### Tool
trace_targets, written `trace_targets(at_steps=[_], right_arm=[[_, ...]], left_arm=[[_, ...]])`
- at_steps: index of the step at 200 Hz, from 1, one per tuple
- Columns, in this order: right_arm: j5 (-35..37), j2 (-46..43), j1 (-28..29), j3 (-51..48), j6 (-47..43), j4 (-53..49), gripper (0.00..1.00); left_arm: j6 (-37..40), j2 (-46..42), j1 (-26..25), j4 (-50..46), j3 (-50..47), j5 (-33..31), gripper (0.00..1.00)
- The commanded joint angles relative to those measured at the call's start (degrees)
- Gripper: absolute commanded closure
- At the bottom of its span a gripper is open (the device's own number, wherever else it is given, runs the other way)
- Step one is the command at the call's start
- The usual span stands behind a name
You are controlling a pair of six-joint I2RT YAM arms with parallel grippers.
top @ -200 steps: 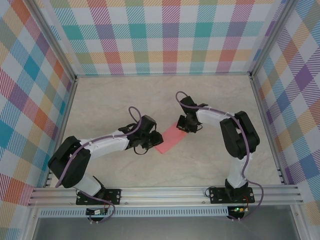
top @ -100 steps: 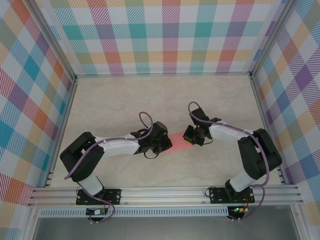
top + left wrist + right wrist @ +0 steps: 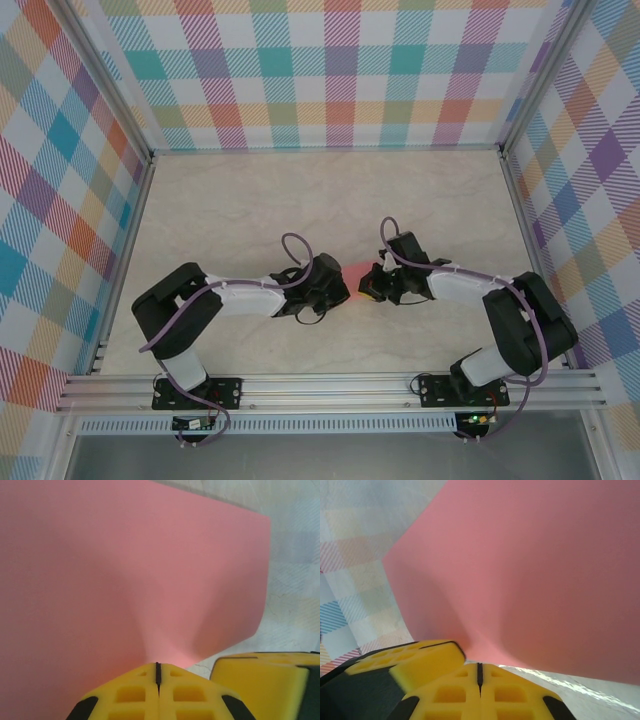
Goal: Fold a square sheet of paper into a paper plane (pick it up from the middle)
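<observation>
Where the two arms meet over the middle of the counter (image 3: 230, 200), the sheet of paper (image 3: 357, 271) shows from above as a small salmon-pink patch. It lies between the left end effector (image 3: 344, 284) and the right end effector (image 3: 368, 285), which point at each other and stand very near one another.

In the left wrist view, the left end effector (image 3: 158, 666) has its yellow fingers (image 3: 130, 695) pressed together, with only a thin dark seam between them. The sheet of paper (image 3: 125, 570) runs into that seam — it is pinched at its near edge, and the paper puckers into a soft funnel-shaped dent where it enters the grip. Just to the right sits another yellow block, apparently a finger of the right end effector; whether the two touch cannot be told.

The right wrist view shows the same thing from the other side. The right end effector (image 3: 480, 666) is closed seam to seam on the edge of the sheet of paper (image 3: 545, 570), which bulges gently away from the pinch, and a second yellow block lies just to its left.

The sheet is plain and unmarked, with one straight edge and a corner visible against the pale counter (image 3: 295, 580). It seems to be held off the surface — the close views leave that uncertain. Plaid walls (image 3: 340, 70) enclose the workspace.
</observation>
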Motion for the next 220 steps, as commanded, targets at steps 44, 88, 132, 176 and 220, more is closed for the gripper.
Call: trace_targets(at_steps=[44,88,132,176,220], right_arm=[[-3.8,4.6,1.2,0.3,-0.4,5.4,1.00],[-3.7,6.9,1.7,-0.1,-1.4,6.0,1.00],[-1.6,8.6,1.7,-0.5,-3.3,4.8,1.00],[0.6,8.9,1.7,-0.5,-4.1,2.9,1.00],[3.2,8.2,1.6,-1.0,-5.3,0.6,1.00]], left_arm=[[-1.8,1.3,-0.8,1.9,-1.9,-1.3,1.00],[-2.0,1.7,-0.8,0.7,-2.0,-1.4,1.00],[-2.7,2.8,-0.8,-0.7,-2.2,-0.8,1.00],[-3.5,3.7,-0.8,-2.7,-2.7,0.3,1.00],[-5.2,2.9,-0.8,-6.2,-4.5,-0.2,1.00]])
